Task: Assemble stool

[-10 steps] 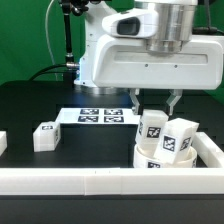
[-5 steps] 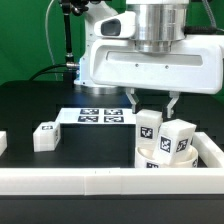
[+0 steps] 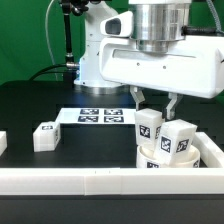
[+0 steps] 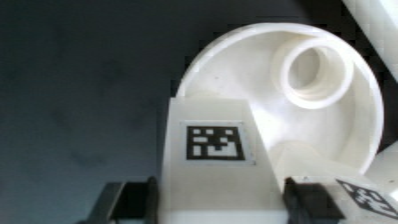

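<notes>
Tool (image 3: 154,108) tilted, clamping leg (image 3: 148,126) over seat (image 3: 143,155).

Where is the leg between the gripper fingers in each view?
Exterior view: the leg stands on the seat, right of centre, under the gripper.
Wrist view: the leg is close up between the fingers, tag facing the camera, seat behind it.
Shared landmark: the round white seat.

Flat at the exterior view's right: thick round white plastic seat disc (image 3: 144,156), open socket (image 4: 317,75) up. Upright over it between fingers (image 4: 125,200): chunky white tagged leg (image 3: 148,127). Just beside, on the disc: second leg (image 3: 180,138). Well apart on the surface (image 3: 30,105): third leg (image 3: 45,135).
</notes>
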Robot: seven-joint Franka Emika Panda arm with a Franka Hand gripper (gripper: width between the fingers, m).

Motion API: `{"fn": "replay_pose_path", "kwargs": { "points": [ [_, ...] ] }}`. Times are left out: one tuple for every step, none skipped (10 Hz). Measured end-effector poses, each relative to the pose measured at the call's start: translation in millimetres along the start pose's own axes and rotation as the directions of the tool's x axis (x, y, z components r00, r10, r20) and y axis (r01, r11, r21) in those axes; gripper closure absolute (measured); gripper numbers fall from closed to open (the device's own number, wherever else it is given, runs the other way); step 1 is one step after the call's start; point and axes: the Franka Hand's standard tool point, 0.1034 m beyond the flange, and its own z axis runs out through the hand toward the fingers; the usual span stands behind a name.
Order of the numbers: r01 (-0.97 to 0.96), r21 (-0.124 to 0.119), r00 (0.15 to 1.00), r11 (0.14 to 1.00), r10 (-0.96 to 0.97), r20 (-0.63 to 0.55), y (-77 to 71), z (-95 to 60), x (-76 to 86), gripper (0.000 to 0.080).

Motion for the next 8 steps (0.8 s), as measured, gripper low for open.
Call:
{"fn": "replay_pose_path", "kwargs": {
  "points": [
    [-0.126,0.009,0.992,0.992,0.126,0.010,-0.9,0.3,-1.2,0.0465],
    [-0.209,0.014,0.978,0.978,0.208,0.018,-1.7,0.4,-2.2,0.0465],
    [-0.338,0.028,0.941,0.941,0.337,0.033,-3.5,0.6,-2.9,0.0465],
    [-0.443,0.041,0.896,0.895,0.441,0.048,-5.0,0.7,-3.1,0.0465],
    [-0.522,0.053,0.853,0.851,0.519,0.061,-6.2,0.8,-3.0,0.0465],
    [-0.631,0.053,0.776,0.774,0.627,0.069,-9.4,0.6,-4.9,0.0465],
    [-0.698,0.049,0.716,0.715,0.694,0.073,-13.1,0.7,-8.2,0.0465],
    [-0.740,0.044,0.672,0.671,0.737,0.076,-15.2,0.6,-10.3,0.0465]
  ]
}}
